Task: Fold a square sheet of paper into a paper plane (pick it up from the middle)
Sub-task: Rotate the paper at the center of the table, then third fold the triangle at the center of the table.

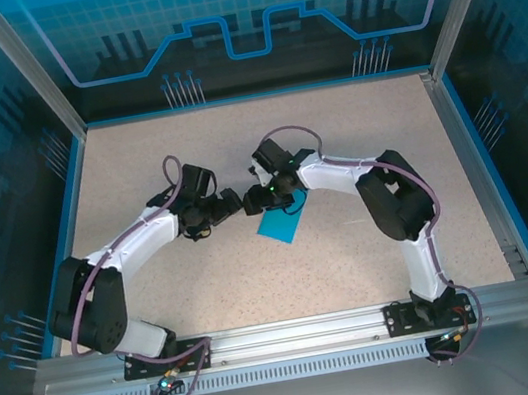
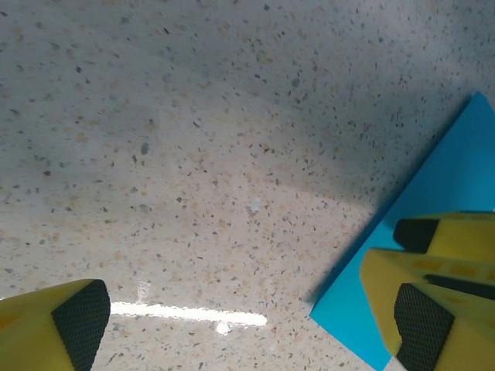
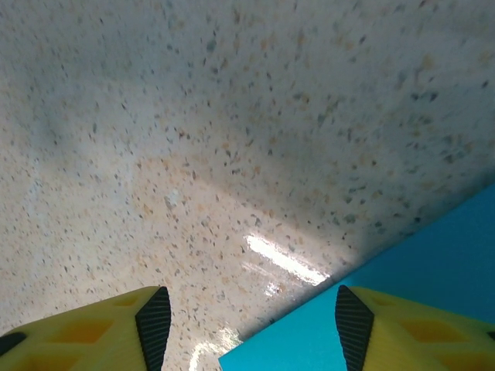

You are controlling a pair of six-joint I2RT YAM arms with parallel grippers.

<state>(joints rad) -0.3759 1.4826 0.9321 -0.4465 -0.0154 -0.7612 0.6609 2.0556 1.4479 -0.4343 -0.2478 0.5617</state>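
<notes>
Overhead: sheet (image 1: 277,224) flat | wrists: left end effector (image 2: 251,317) released | right end effector (image 3: 254,325) released, straddling sheet edge

Counting now: one sheet of blue paper (image 1: 279,223), just the one, on one speckled table (image 1: 378,270). Two robot arms: the left arm (image 1: 139,241) on one side of the paper, the right arm (image 1: 384,187) on the other. Two yellow fingers (image 2: 433,301) beside the paper in the left wrist view and two more (image 3: 418,332) in the right wrist view, four altogether.
</notes>
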